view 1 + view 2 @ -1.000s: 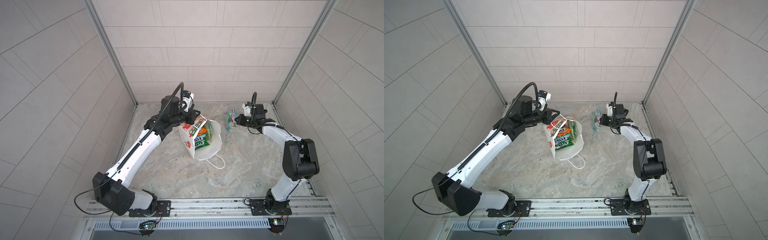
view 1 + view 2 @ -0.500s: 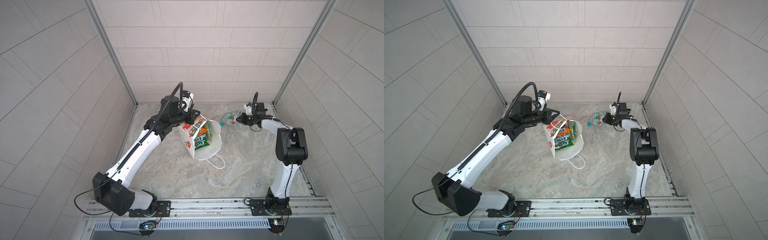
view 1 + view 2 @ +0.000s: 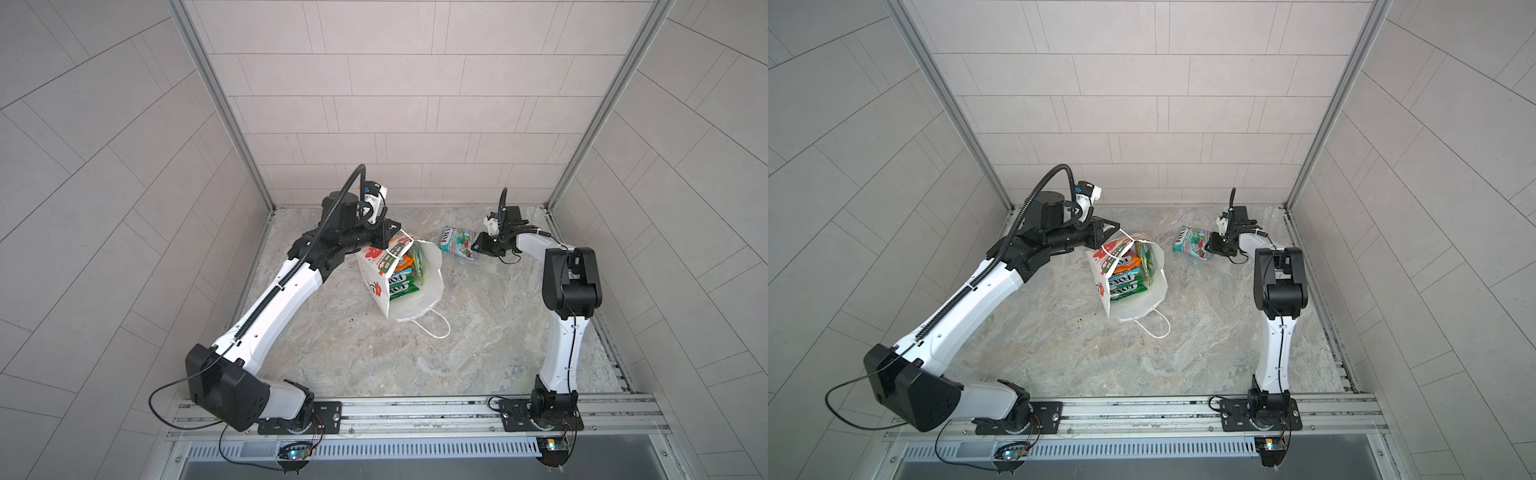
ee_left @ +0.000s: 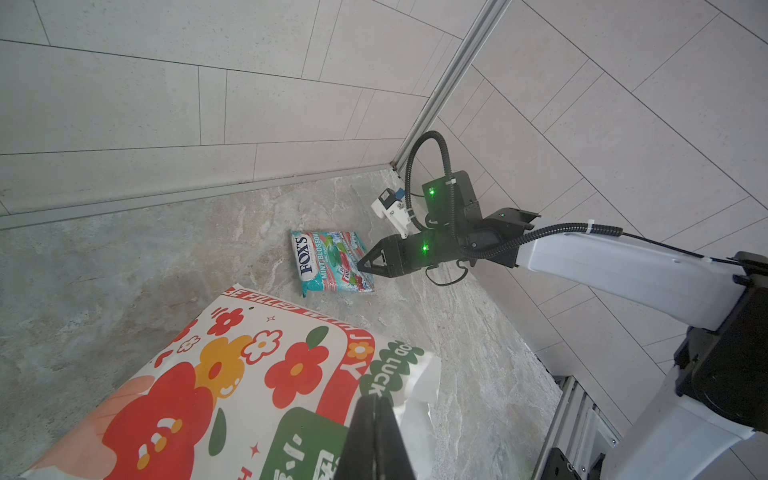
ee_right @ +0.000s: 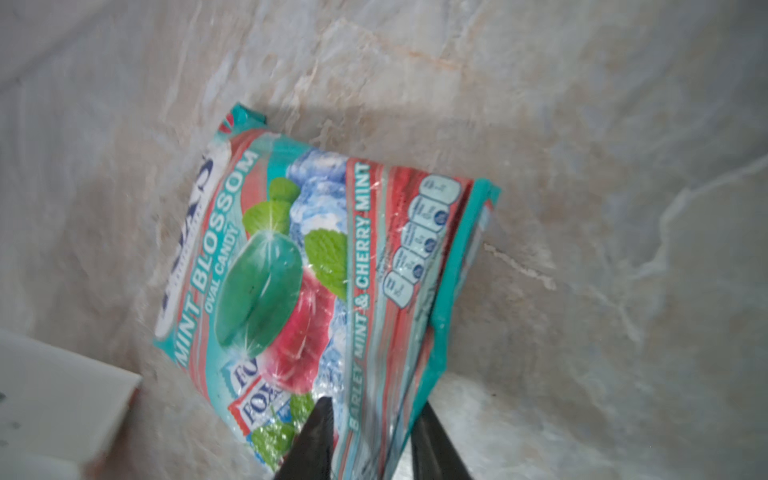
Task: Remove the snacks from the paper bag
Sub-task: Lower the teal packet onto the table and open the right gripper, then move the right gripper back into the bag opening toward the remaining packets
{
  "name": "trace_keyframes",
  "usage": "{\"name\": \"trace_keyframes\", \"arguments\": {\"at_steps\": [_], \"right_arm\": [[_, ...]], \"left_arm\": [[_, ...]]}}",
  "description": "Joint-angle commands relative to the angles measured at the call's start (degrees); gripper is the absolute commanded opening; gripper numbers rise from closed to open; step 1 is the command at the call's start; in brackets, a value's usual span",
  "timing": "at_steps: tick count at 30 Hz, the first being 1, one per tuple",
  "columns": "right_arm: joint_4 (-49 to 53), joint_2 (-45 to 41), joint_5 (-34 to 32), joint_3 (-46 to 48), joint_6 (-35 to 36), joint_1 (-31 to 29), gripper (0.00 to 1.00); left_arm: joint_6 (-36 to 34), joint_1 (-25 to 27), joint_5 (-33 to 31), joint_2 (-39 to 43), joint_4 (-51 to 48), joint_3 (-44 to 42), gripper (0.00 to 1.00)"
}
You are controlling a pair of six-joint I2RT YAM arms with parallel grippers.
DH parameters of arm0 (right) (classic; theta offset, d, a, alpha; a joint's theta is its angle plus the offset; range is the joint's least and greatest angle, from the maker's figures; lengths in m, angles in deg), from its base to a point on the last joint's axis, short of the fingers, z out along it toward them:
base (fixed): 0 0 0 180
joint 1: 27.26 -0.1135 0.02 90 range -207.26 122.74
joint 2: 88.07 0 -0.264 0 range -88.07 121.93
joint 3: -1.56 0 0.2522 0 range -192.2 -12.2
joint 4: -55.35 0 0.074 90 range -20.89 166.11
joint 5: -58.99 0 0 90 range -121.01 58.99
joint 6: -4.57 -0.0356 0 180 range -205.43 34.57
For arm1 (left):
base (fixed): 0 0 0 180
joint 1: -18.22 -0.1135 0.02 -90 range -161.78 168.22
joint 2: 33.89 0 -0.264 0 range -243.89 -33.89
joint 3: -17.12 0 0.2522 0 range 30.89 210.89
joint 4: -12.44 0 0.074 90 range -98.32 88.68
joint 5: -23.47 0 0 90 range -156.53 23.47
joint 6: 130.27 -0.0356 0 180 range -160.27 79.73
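The paper bag (image 3: 430,286) (image 3: 1156,291) (image 4: 249,374) sits tipped near the middle of the bench (image 3: 374,357) (image 3: 1084,357), with its mouth open to both top views. It is white. The printed front shows red and orange flowers, the red words "FILLED" and "JOY", and "OD LUCK" in white on green.

Several snacks are stacked inside. An orange packet (image 3: 405,262) (image 3: 1128,262) lies above green packets (image 3: 400,283) (image 3: 1124,286) with "FOX'S" in white lettering, and the front panel hides their lower ends.

The left end effector (image 3: 390,235) (image 3: 1115,232) (image 4: 374,432) is clamped tight on the top edge of the front panel. I cannot tell whether it pinches paper or cord. The other cord handle (image 3: 434,326) (image 3: 1156,324) lies slack on the bench in front of the bag.

A teal packet (image 3: 459,243) (image 3: 1192,242) (image 4: 330,262) (image 5: 316,282) lies flat on the bench, to the right of the bag and apart from it. It is glossy and reads "FOX'S", "MINT BLOSSOM", "OVAL CANDY" and "BARLEY MINT & CHERRY MINT", with a green and a red candy among mint leaves and ice.

The right end effector (image 3: 478,248) (image 3: 1209,246) (image 4: 360,266) (image 5: 374,409) is low at the packet's end, its jaws partly spread on either side of the edge. I cannot tell whether they touch it.

Pale tiled walls (image 3: 395,124) (image 3: 1142,104) enclose the bench.
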Motion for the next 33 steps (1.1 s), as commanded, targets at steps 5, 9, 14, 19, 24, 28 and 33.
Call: {"name": "trace_keyframes", "arguments": {"at_steps": [5, 9, 14, 19, 24, 28, 33], "right_arm": [[-0.72, -10.84, -8.66, 6.64, -0.17, 0.02, 0.49], [-7.03, -20.40, -6.73, 15.91, -2.29, -0.28, 0.50], [-7.21, -32.46, -2.73, 23.45, -3.49, -2.08, 0.50], [-4.86, -44.23, -1.58, 29.60, -3.18, -7.26, 0.50], [-5.79, -57.08, -7.59, 36.13, -3.13, -14.48, 0.50], [-7.64, -66.74, -7.65, 39.99, -4.12, -19.99, 0.52], [-7.07, -70.43, -9.27, 40.62, -4.53, -27.54, 0.53]], "left_arm": [[0.26, -0.43, 0.19, -0.39, 1.82, -0.31, 0.00], [0.28, -0.41, 0.19, -0.56, 1.82, -0.35, 0.00], [0.18, -0.39, -0.06, -0.32, 1.82, -0.40, 0.00], [-0.03, -0.41, -0.43, -0.51, 1.82, -0.47, 0.00], [0.02, -0.32, -0.34, -0.66, 1.82, -0.51, 0.00], [-0.18, -0.39, -0.59, -0.73, 1.74, -0.60, 0.00], [-0.20, -0.38, -0.69, -0.96, 1.65, -0.62, 0.00]]}}
